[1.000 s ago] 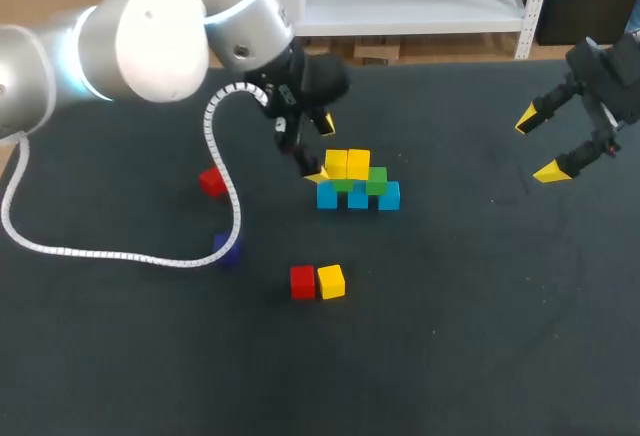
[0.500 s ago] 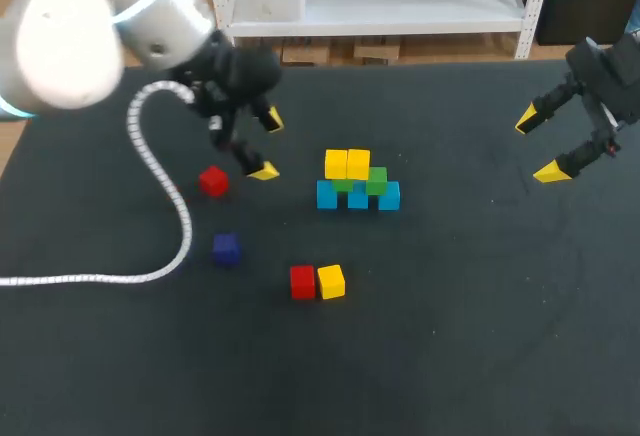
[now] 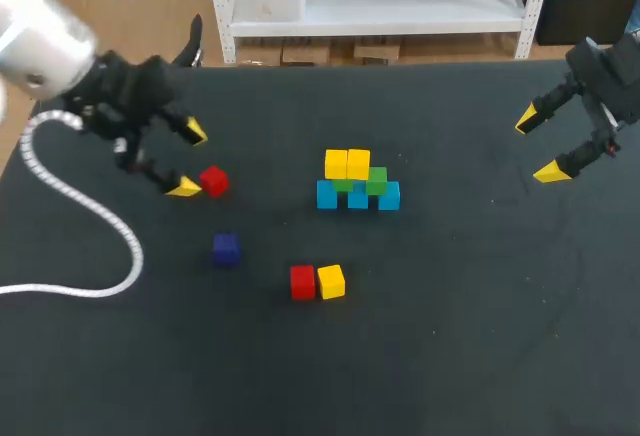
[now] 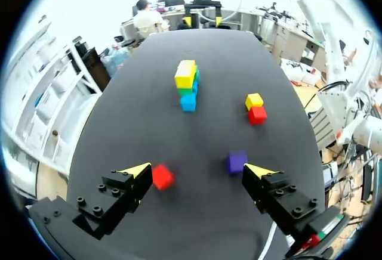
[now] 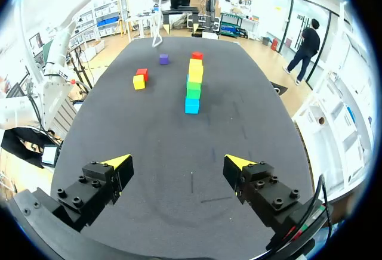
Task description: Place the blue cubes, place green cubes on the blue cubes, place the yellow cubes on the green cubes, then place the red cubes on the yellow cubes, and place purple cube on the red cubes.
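Dark table (image 3: 450,336): your left gripper (image 3: 189,160), fingers wide and empty, has swung from the stack (image 3: 357,181) to beside a loose red cube (image 3: 213,180); red layer looks next; right gripper (image 3: 540,144) wide, idle.

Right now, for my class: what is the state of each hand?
Left hand: open, holding nothing, red cube beside one fingertip.
Right hand: open, holding nothing.
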Robot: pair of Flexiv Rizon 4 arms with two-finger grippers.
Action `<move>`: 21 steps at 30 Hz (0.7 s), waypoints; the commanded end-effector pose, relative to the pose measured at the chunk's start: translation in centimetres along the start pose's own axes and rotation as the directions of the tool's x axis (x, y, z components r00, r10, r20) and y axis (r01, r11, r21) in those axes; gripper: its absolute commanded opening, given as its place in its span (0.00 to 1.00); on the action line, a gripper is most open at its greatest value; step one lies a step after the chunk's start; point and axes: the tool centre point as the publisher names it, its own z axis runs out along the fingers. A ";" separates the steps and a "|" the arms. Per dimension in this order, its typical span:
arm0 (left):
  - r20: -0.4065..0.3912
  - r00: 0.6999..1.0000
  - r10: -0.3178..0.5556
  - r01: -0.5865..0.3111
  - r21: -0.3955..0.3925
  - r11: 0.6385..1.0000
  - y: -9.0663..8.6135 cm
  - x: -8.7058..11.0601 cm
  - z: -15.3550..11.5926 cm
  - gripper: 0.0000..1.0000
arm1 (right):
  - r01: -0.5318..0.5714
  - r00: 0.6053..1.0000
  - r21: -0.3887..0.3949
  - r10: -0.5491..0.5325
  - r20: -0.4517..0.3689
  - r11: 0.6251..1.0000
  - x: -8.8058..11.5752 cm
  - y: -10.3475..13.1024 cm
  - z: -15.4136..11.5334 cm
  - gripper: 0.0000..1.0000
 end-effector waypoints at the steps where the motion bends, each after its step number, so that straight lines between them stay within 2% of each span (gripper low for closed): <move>1: 0.067 0.998 -0.005 0.012 -0.098 0.995 -1.8 1.7 -1.8 1.00 | 0.001 1.000 -0.001 -0.001 0.002 1.000 0.0 -0.1 0.0 1.00; 4: 0.054 0.998 -0.013 0.019 -0.106 0.994 -2.0 2.4 -2.6 1.00 | 0.001 1.000 -0.001 -0.001 0.002 1.000 0.0 -0.1 0.0 1.00; 21: 0.057 0.998 0.024 -0.018 -0.092 0.996 -1.6 2.6 -4.0 1.00 | 0.001 1.000 -0.001 -0.001 0.002 1.000 0.0 -0.1 0.0 1.00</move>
